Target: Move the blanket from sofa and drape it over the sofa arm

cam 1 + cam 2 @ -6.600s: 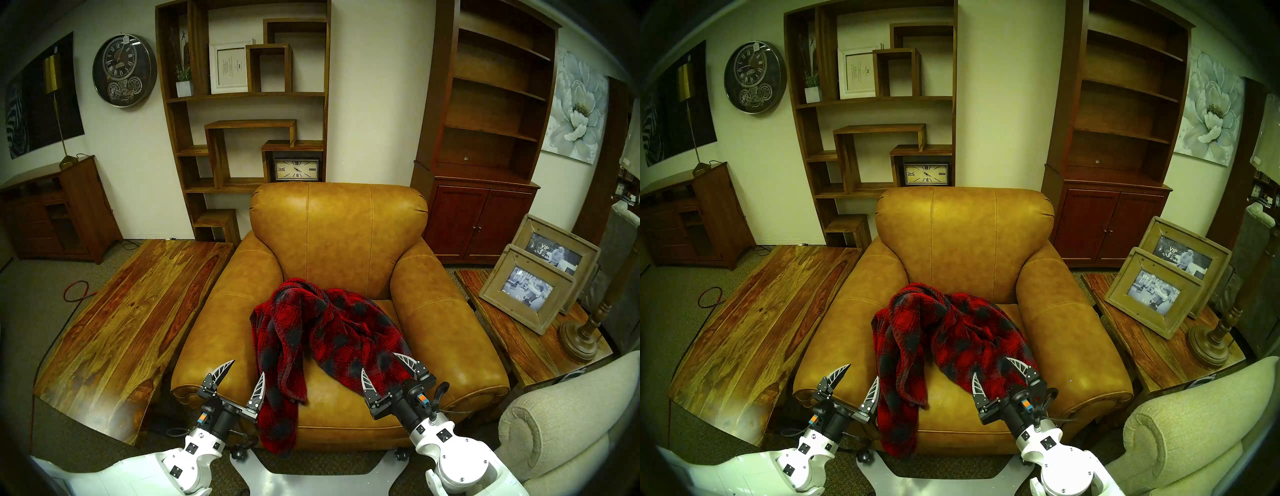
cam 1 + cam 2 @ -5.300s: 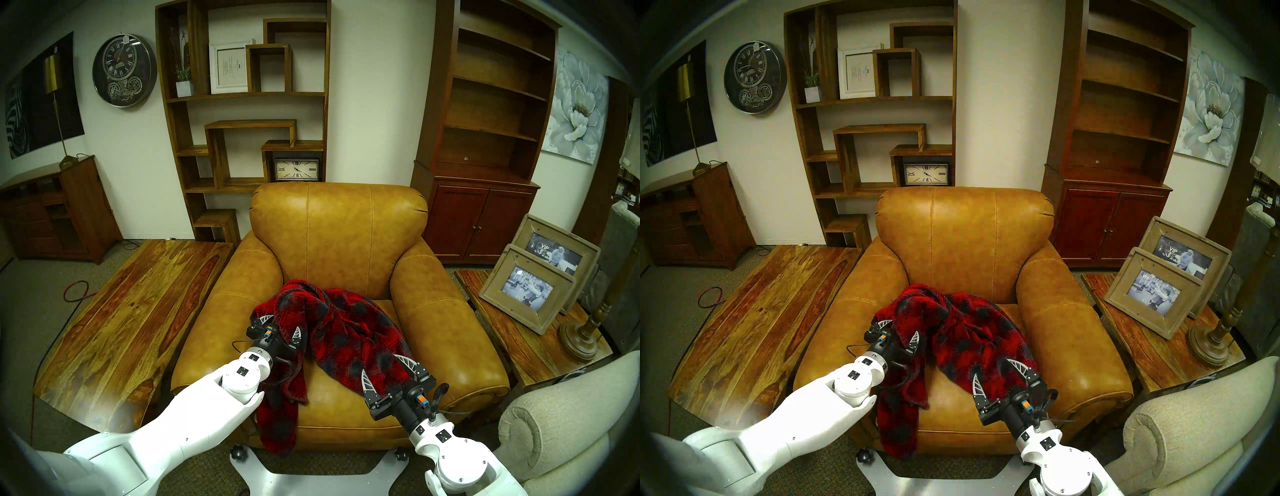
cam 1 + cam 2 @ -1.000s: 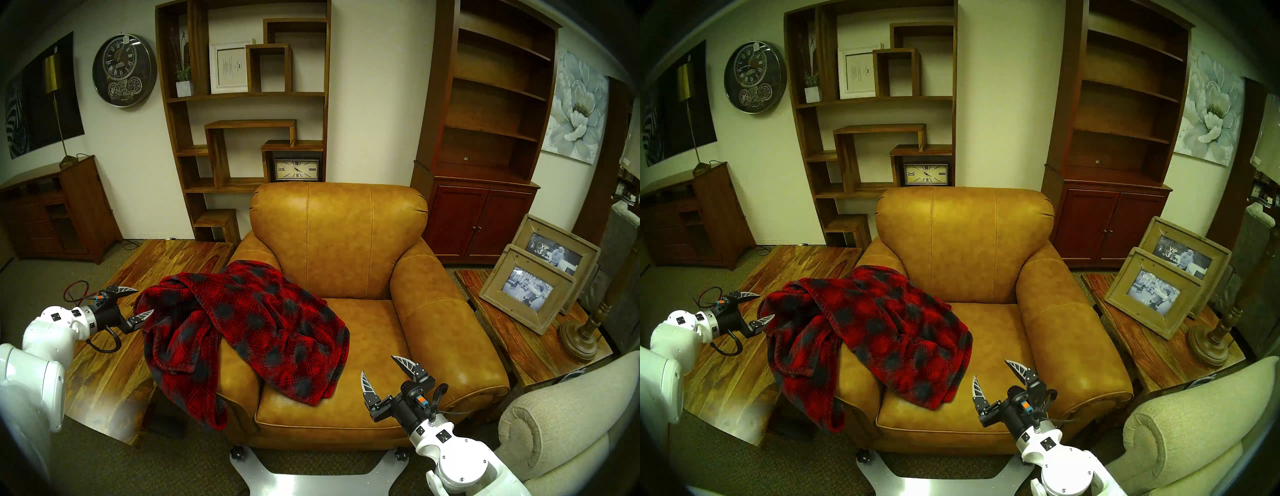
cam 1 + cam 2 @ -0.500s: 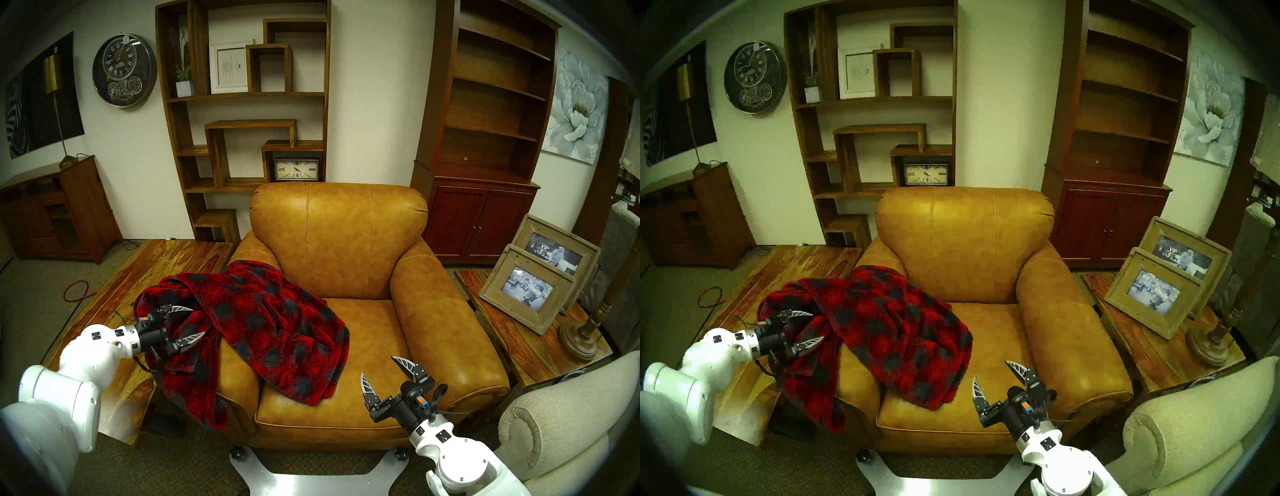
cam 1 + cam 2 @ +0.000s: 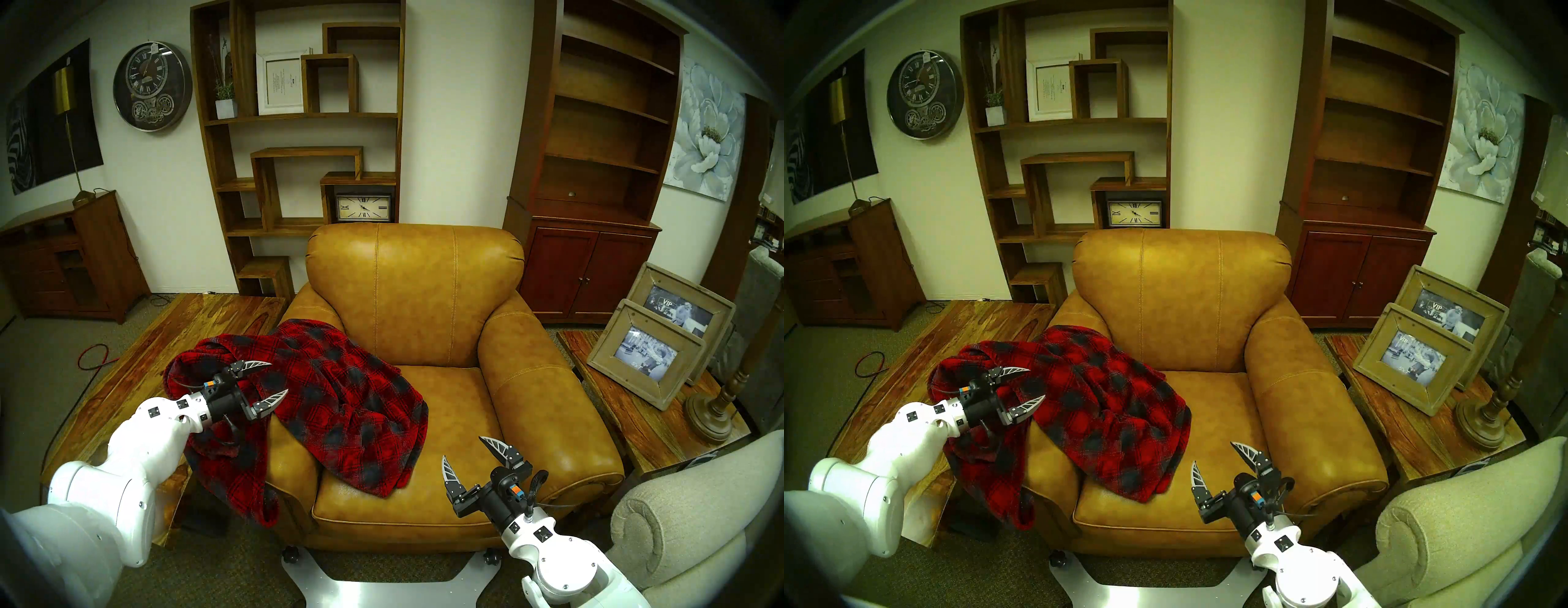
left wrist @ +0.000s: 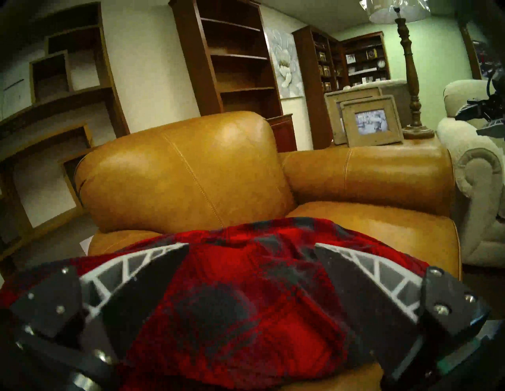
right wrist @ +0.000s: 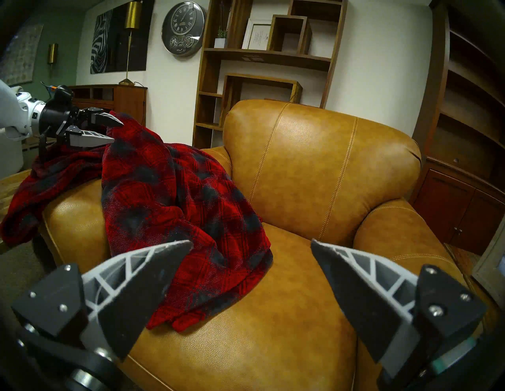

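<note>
Far left, by the wall: low wooden cabinet [image 5: 72, 254], round wall clock [image 5: 152, 87] above.

Next, a long wooden table [image 5: 178, 361] beside the sofa [image 5: 415, 297], a red cable [image 5: 91, 356] on the carpet at its far side.

Left gripper [image 5: 271, 380], at the end of the white arm, over the sofa arm [image 5: 292, 446]: 2 fingers spread wide, nothing clamped between them, pointing roughly level toward the seat. Seen from the left wrist, plaid fabric fills the gap just under both fingers [image 6: 153, 270]; contact not clear.

Blanket [image 5: 339, 395], red plaid with dark squares: bunched across the sofa arm, 1 part hanging down the outer side toward the table and floor, the other spilling inward onto the left half of the seat cushion. Front end of the sofa arm bare.

Behind the backrest: open wooden shelving [image 5: 297, 127] with a small rectangular clock [image 5: 363, 208].

Right gripper [image 5: 471, 456], low over the front right of the seat: also wide apart and empty, clear of the blanket's edge.

Far right: side table [image 5: 628, 407] with 2 framed photos [image 5: 647, 352] and a lamp base [image 5: 708, 416]; beige fabric sofa [image 5: 695, 518] in the corner.
</note>
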`<state>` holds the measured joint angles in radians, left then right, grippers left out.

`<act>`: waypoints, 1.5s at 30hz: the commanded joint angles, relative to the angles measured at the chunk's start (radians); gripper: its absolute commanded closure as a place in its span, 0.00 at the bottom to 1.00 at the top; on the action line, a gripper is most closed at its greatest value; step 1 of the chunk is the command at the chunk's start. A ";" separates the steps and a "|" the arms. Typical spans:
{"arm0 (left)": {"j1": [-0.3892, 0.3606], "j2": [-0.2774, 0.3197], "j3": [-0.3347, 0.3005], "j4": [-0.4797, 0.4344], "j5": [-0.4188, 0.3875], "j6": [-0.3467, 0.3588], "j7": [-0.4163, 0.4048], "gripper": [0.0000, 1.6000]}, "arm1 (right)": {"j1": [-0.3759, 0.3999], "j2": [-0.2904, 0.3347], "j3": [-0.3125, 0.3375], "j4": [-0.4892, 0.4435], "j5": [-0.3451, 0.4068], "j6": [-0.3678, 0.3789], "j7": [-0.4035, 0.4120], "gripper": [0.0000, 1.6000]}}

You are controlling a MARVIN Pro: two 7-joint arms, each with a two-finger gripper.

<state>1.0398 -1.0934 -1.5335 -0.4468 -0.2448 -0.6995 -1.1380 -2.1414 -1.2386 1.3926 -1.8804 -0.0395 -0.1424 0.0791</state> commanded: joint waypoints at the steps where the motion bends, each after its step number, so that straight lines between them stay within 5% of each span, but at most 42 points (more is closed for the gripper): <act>1: 0.001 -0.025 -0.003 -0.097 -0.024 -0.027 -0.035 0.00 | 0.006 -0.002 -0.001 -0.017 0.000 -0.005 -0.001 0.00; 19: 0.109 -0.036 -0.012 -0.285 -0.059 -0.037 0.011 0.00 | 0.008 -0.001 -0.002 -0.016 0.003 -0.006 -0.001 0.00; 23: 0.138 -0.149 -0.003 -0.281 -0.108 0.011 0.033 0.00 | 0.009 -0.001 -0.002 -0.012 0.004 -0.005 0.000 0.00; 45: 0.303 -0.386 0.030 -0.290 -0.334 0.245 0.088 0.00 | 0.013 0.001 -0.004 0.002 0.008 -0.005 0.001 0.00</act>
<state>1.2753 -1.3746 -1.4996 -0.7309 -0.5053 -0.5093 -1.0747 -2.1352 -1.2355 1.3895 -1.8639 -0.0309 -0.1423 0.0803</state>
